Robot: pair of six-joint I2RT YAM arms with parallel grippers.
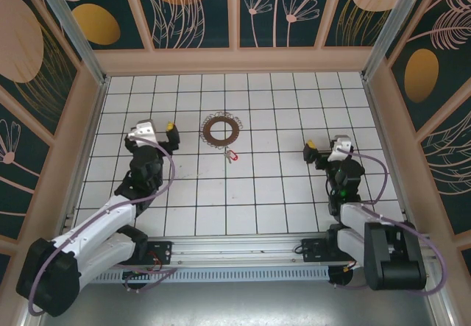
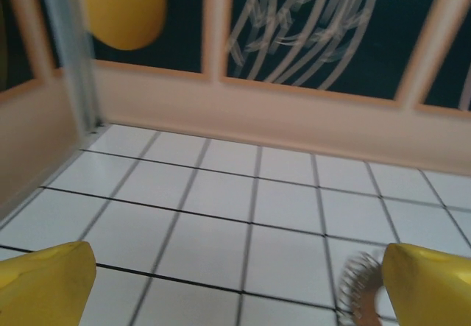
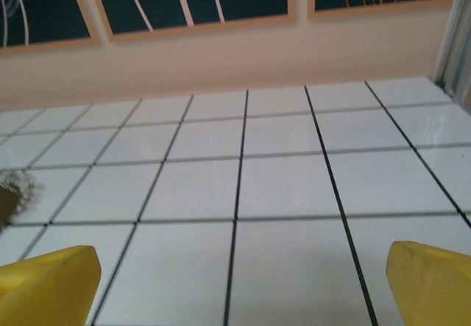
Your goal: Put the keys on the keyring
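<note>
The keyring point(image 1: 221, 129) is a flat brown ring with a frilly wire edge, lying on the white tiled floor at mid-table. The key point(image 1: 232, 154), tiny with a red head, lies just below and to the right of it, outside the ring. My left gripper point(image 1: 154, 133) sits left of the ring, open and empty. In the left wrist view, part of the keyring point(image 2: 359, 285) shows beside the right yellow fingertip point(image 2: 430, 282). My right gripper point(image 1: 327, 149) stands open well right of the key. The keyring's edge point(image 3: 11, 193) shows blurred at the far left above its left yellow fingertip.
Wooden walls point(image 1: 235, 59) with dark floral panels close the tiled floor point(image 1: 280, 193) at the back and on both sides. A metal rail point(image 1: 243, 249) with the arm bases runs along the near edge.
</note>
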